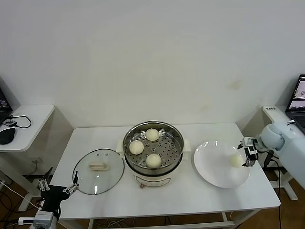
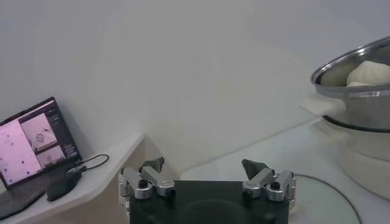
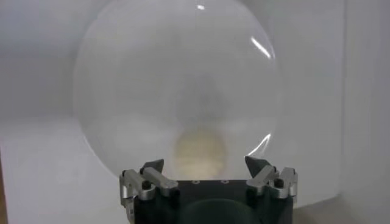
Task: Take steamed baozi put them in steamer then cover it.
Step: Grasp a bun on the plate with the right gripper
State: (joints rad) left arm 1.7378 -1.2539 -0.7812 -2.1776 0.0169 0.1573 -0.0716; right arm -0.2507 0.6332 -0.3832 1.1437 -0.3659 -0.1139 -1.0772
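The step in hand looks to be picking up the last baozi (image 1: 237, 161), which lies on the white plate (image 1: 215, 168) near the plate's right rim, toward the right edge of the table (image 1: 200, 198). To do it well, the right gripper (image 1: 248, 152) should come down so that one finger passes on each side of the bun, close gently enough not to dent the soft dough, and lift straight up before carrying it across to the steamer (image 1: 153, 147), where a bare patch of perforated floor shows on the right side of the basket. Three baozi already sit in the steamer: one at the back (image 1: 152, 134), one at the left (image 1: 136, 147) and one at the front (image 1: 153, 161). The right arm reaches in from the right edge of the table, its gripper just beside the bun at the plate's rim; in the right wrist view the fingers (image 3: 152, 167) stand wide apart with the bun (image 3: 200, 151) centred just ahead of them, not yet clasped. The left gripper (image 1: 59, 187) waits high, off the table's front left corner, its jaws also spread and holding nothing. The cover (image 1: 98, 171) lies flat on the table, handle up, just to the left of the steamer, to be set on once the last bun is in.
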